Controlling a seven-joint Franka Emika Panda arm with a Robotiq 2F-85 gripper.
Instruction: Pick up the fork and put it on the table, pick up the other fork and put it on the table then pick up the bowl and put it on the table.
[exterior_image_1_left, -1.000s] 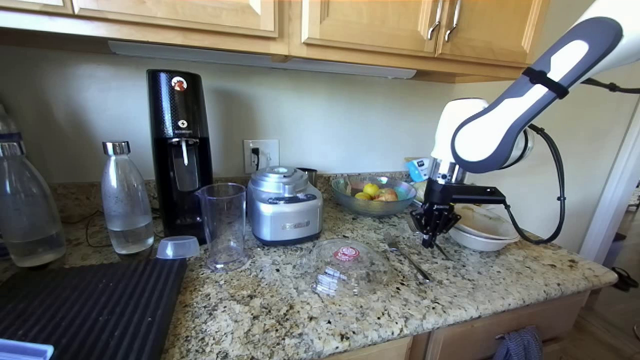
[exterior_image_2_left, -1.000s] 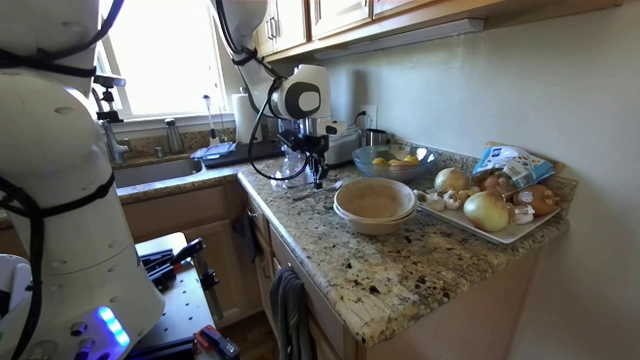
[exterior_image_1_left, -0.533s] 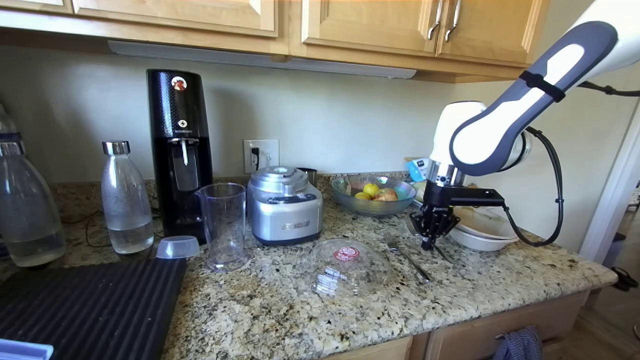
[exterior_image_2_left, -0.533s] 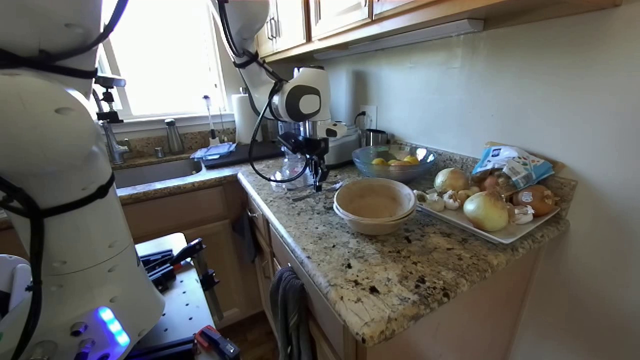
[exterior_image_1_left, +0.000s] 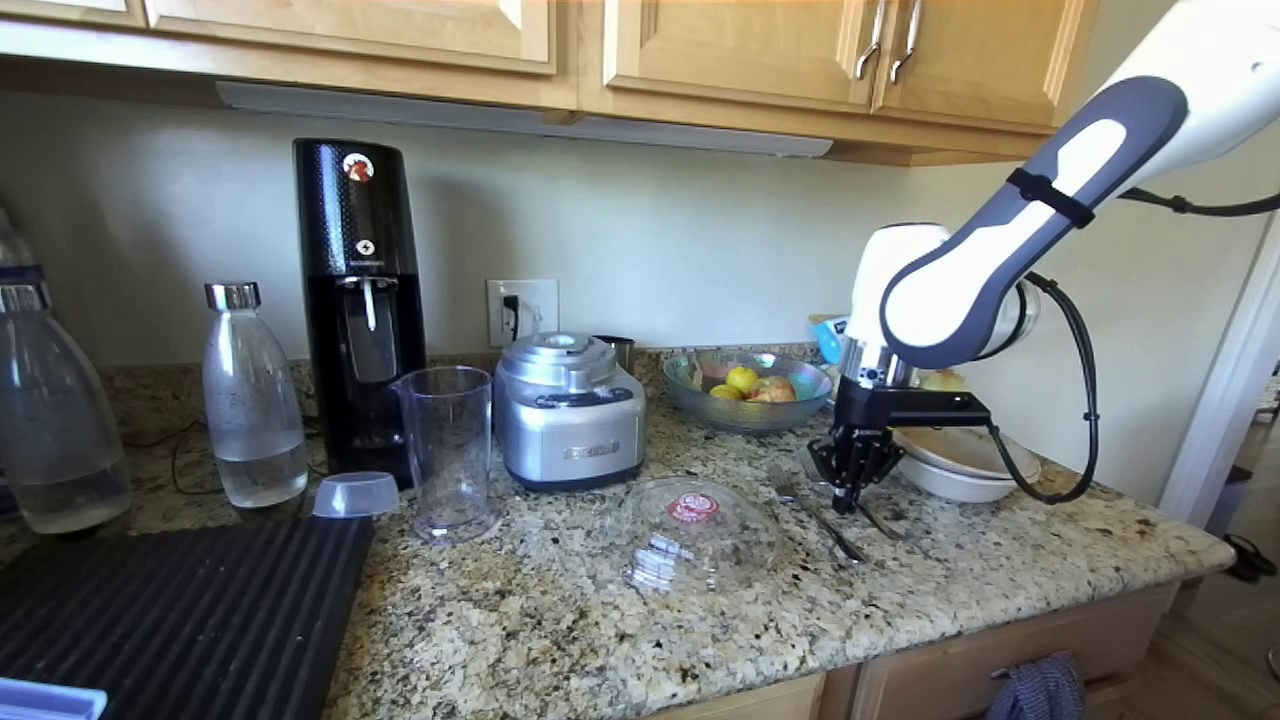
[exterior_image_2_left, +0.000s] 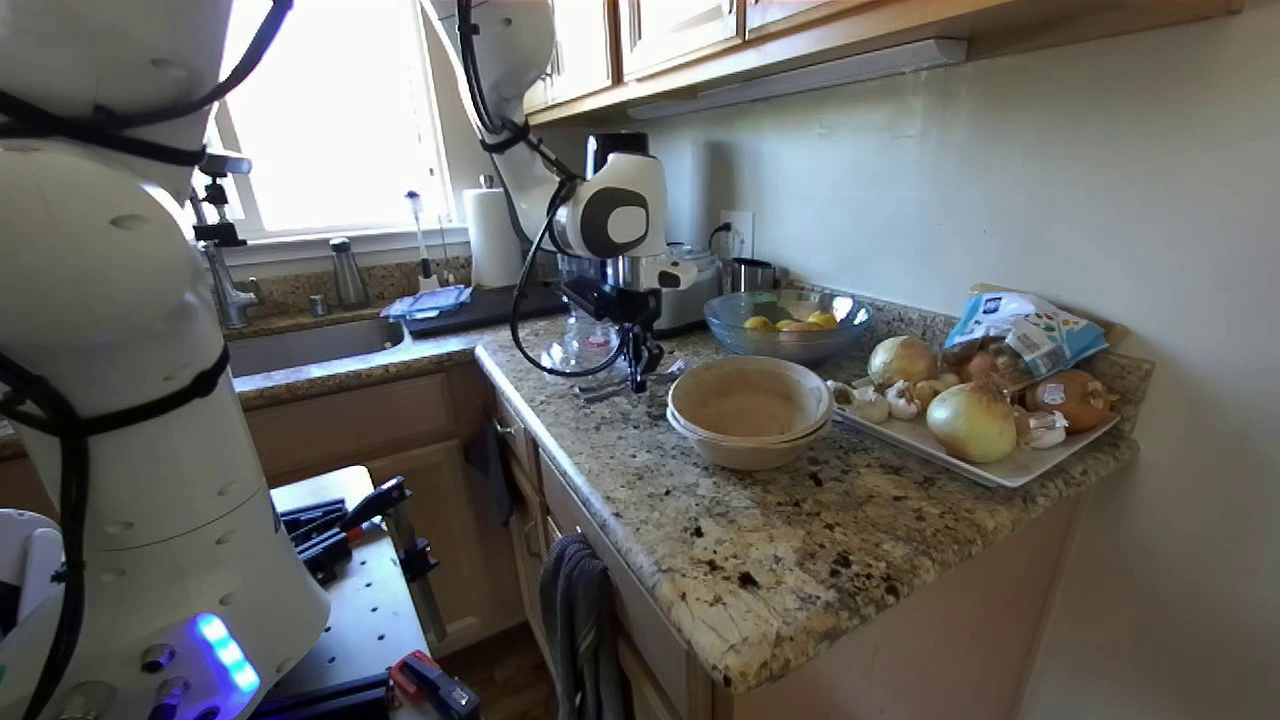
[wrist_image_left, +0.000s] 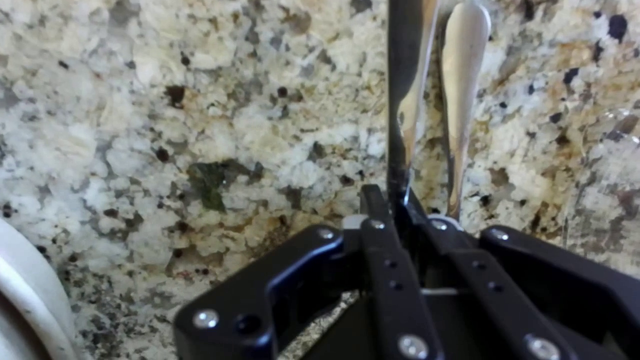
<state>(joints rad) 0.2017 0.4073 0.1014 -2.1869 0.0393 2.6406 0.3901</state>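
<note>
My gripper (exterior_image_1_left: 845, 500) is shut on a metal fork (wrist_image_left: 407, 75) low over the granite countertop (exterior_image_1_left: 520, 620). In the wrist view its fingertips (wrist_image_left: 392, 197) close around the fork's shaft. I cannot tell whether this fork touches the counter. Its handle (exterior_image_1_left: 880, 522) shows just right of the gripper in an exterior view. The other fork (exterior_image_1_left: 830, 530) lies flat on the counter, close beside it, and its handle (wrist_image_left: 465, 55) shows in the wrist view. The white bowl (exterior_image_2_left: 750, 395) sits stacked in a second bowl (exterior_image_2_left: 750, 458); its rim (wrist_image_left: 35, 300) shows in the wrist view.
A clear plastic dome (exterior_image_1_left: 700, 530) lies beside the forks. A glass fruit bowl (exterior_image_1_left: 745, 410) and a food processor (exterior_image_1_left: 570, 430) stand behind. A white tray (exterior_image_2_left: 1000, 470) of onions and garlic lies beside the bowls. The black ribbed mat (exterior_image_1_left: 180, 610) is farther off.
My gripper, holding the fork, has moved lower. The forks now lie closer together in view. The bowls have not moved.
</note>
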